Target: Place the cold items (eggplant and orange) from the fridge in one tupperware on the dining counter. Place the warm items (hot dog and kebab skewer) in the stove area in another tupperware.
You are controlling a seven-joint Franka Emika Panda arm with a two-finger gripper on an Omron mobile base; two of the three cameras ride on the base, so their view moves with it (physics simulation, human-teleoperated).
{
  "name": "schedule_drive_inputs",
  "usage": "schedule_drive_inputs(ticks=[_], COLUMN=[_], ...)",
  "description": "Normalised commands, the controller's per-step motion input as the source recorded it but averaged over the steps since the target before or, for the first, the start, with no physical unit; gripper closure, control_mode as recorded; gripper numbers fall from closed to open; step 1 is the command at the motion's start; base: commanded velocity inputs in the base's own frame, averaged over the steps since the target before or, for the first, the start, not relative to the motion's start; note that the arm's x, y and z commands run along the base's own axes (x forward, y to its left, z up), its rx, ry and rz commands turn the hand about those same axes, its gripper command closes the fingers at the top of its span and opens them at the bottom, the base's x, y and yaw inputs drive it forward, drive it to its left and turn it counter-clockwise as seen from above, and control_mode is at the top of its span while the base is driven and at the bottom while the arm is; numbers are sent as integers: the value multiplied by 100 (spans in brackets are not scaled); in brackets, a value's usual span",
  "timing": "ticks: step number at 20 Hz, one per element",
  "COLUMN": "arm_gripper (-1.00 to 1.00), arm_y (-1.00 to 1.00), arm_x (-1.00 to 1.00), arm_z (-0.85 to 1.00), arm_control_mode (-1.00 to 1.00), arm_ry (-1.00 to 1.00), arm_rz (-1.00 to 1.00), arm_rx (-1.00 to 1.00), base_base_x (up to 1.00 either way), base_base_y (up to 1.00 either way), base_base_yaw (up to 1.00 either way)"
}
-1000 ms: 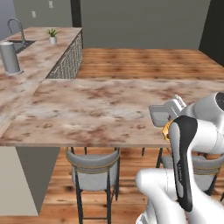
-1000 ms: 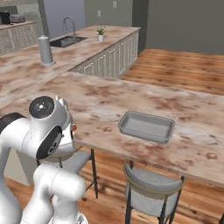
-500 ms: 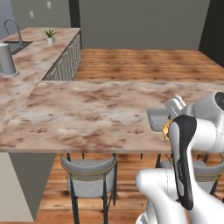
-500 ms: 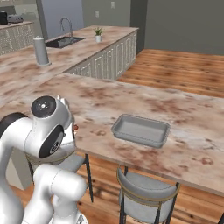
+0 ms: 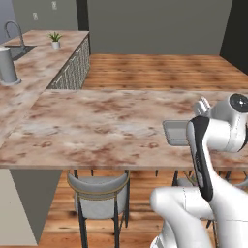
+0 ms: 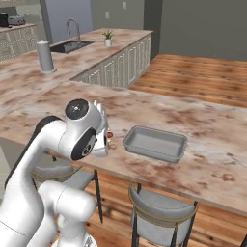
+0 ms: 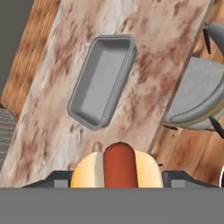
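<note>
The gripper (image 7: 116,177) is largely cut off at the bottom of the hand view, where just the dark tips of its fingers (image 7: 59,178) are seen on either side of the hot dog (image 7: 115,169). In the right base view the gripper is hidden behind the arm's white wrist, and only a small reddish speck of the hot dog (image 6: 109,135) can be made out at the wrist's edge. In the left base view the hand is masked by the arm's own links, so nothing held can be told there.

The hot dog is clamped between the two fingers, with the bun's pale sides against the tips and the sausage running along the middle, pointing away from the camera. Its near end is cut off by the lower edge of the hand view.

The hot dog is held above the counter (image 7: 52,113), near the edge by the stool (image 7: 197,94). The grey tray (image 7: 103,78) lies flat on the counter just beyond the hot dog, apart from it and empty. In the left base view the tray (image 5: 175,131) is half covered by the arm; in the right base view the tray (image 6: 155,143) is seen whole beside the wrist.
</note>
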Motion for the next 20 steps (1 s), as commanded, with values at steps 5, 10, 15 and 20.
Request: schedule_drive_inputs(ticks=[5,10,15,20], arm_gripper=[100,100,100,100], arm_y=[-93,-100,-88,-28], arm_x=[57,37,53,87], arm_z=[-22,-47,-55,-14], arm_control_mode=[-100,-100,-100,-100], arm_ry=[16,14,13,18], arm_rz=[-15,-2,0,0], arm_rx=[0,0,0,0], base_base_x=[0,0,0,0], base_base_y=[0,0,0,0], base_base_yaw=[0,0,0,0])
